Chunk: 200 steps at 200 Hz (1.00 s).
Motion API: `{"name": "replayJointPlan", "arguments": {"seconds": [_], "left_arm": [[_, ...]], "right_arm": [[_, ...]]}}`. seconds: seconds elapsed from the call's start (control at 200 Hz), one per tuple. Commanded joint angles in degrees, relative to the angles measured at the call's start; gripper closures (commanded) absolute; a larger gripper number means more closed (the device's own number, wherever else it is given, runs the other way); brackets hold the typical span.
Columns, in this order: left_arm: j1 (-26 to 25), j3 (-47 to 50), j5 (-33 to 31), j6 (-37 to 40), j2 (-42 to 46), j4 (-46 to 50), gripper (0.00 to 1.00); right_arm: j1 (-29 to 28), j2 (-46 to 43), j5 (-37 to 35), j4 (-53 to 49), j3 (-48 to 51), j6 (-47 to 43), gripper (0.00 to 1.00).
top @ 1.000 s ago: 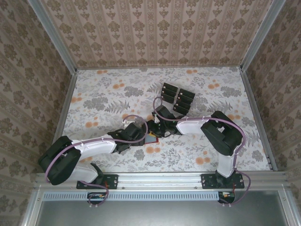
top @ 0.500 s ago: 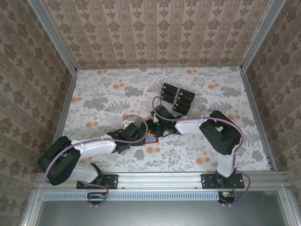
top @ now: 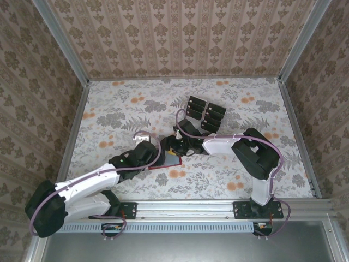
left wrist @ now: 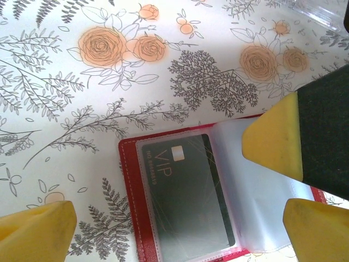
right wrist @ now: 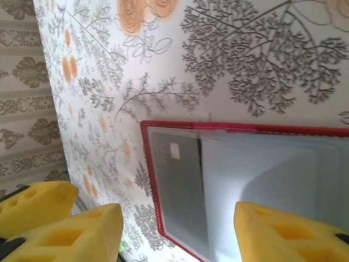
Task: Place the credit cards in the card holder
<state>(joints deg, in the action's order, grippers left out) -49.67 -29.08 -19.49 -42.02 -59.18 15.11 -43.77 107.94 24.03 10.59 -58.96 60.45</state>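
Left arm (top: 87,183), right arm (top: 221,144): white shells, black joints, looping purple cables (top: 156,155). Black base plates (top: 122,209) on silver rail (top: 185,207), 6 o'clock. Yellow finger pads (left wrist: 38,229).

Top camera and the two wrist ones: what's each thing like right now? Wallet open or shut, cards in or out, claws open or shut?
Card holder: open, lying flat on the table.
VIP card: tucked inside a clear sleeve of the card holder.
Loose credit cards: out, grouped farther back on the table.
Left claw: open wide above the card holder.
Right claw: open over the clear sleeve.
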Motion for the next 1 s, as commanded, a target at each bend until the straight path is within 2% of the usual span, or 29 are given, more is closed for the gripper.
{"name": "replayJointPlan", "arguments": {"seconds": [0.0, 0.37, 0.645, 0.88, 0.995], "left_arm": [[1.04, 0.90, -2.40, -1.58, 1.43, 0.16, 0.00], [1.20, 4.64, 0.25, -0.05, 1.36, -2.96, 0.00], [0.16, 5.21, 2.42, 1.32, -2.76, -7.65, 0.00], [-0.90, 5.44, 0.30, -0.49, -4.36, -7.94, 0.00], [-0.84, 5.05, -1.01, -1.32, -4.24, -6.26, 0.00]], "right_arm": [[-1.38, 2.41, 0.74, -1.35, -1.80, -0.06, 0.43], [-2.19, 5.20, 1.17, -1.46, -4.80, 0.19, 0.43], [-2.15, 5.53, 1.56, -1.59, -5.88, 0.06, 0.43], [0.17, 1.92, 0.76, -1.62, -5.19, -1.25, 0.43], [1.31, -1.08, -0.69, -6.14, -5.35, -5.07, 0.43]]}}
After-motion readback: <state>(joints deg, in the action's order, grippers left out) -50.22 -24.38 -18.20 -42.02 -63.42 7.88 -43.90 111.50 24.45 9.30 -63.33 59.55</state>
